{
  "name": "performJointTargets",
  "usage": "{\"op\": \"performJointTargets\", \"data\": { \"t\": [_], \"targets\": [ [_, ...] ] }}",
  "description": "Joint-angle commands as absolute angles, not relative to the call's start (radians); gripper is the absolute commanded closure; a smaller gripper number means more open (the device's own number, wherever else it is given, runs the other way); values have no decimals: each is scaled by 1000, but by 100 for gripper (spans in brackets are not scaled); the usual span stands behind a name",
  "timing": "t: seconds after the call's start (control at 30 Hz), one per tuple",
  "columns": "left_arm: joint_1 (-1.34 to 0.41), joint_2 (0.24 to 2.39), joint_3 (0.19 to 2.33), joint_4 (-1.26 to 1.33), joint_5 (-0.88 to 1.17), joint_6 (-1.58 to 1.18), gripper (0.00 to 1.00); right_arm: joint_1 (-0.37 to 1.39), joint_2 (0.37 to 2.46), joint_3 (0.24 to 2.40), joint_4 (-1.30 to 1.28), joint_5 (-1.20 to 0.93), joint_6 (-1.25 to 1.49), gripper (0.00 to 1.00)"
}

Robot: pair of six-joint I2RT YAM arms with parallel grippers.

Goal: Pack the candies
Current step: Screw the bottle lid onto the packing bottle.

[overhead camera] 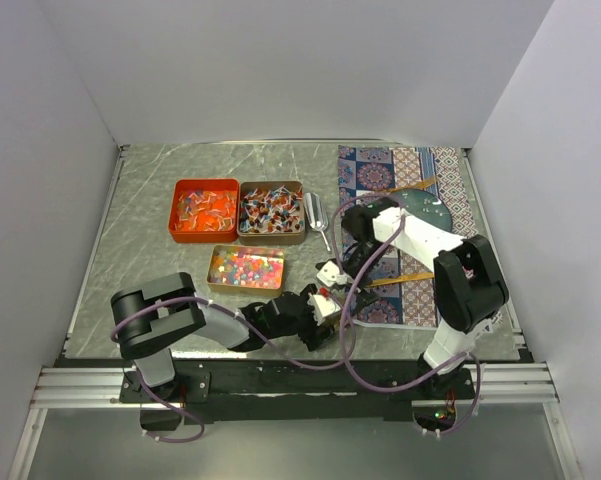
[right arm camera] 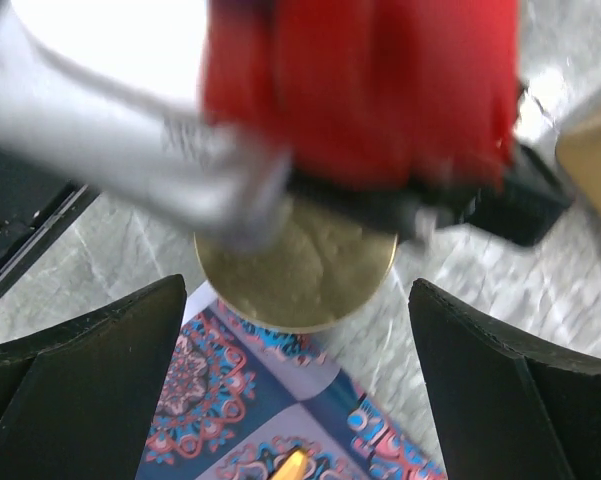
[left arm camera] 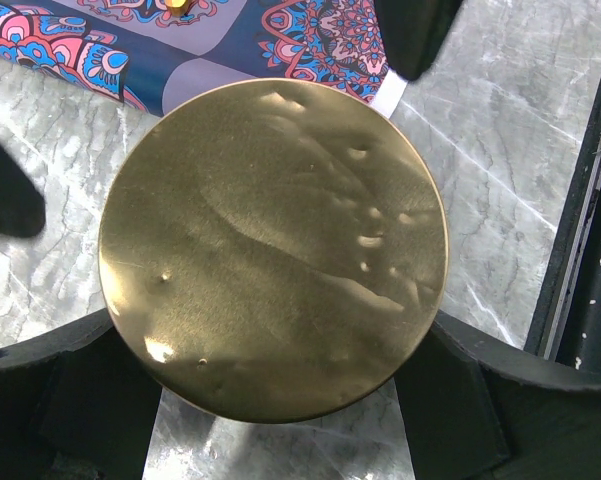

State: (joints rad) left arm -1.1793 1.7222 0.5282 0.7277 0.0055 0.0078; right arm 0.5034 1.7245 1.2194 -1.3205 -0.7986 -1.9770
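The candies lie in three open tins at the back left: red and orange wrapped pieces in an orange tin [overhead camera: 205, 210], mixed wrapped pieces in a brown tin [overhead camera: 272, 212], and bead-like multicoloured pieces in a gold tin [overhead camera: 245, 267]. My left gripper [overhead camera: 323, 303] [left arm camera: 270, 330] is shut on a round gold disc [left arm camera: 273, 250], gripping its edges just above the marble table. My right gripper [overhead camera: 334, 270] [right arm camera: 295, 300] is open and empty, hovering over the mat's corner and facing that disc [right arm camera: 300, 275]. The left gripper shows there as a red and white blur.
A silver scoop [overhead camera: 317, 215] lies right of the brown tin. A patterned mat [overhead camera: 410, 235] [left arm camera: 230, 40] [right arm camera: 260, 400] covers the right side and carries a teal plate [overhead camera: 427, 210] and a gold spoon [overhead camera: 398, 280] [right arm camera: 292, 465]. White walls enclose the table.
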Motion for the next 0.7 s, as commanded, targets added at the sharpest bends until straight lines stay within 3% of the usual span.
{"op": "performJointTargets", "data": {
  "t": [0.0, 0.67],
  "targets": [
    [-1197, 1787, 488, 472, 5, 63, 99, 557, 1729, 1241, -1378, -779, -2069, 0],
    [-1195, 1775, 479, 486, 3, 64, 99, 661, 1677, 1146, -1131, -713, -1824, 0]
  ]
}}
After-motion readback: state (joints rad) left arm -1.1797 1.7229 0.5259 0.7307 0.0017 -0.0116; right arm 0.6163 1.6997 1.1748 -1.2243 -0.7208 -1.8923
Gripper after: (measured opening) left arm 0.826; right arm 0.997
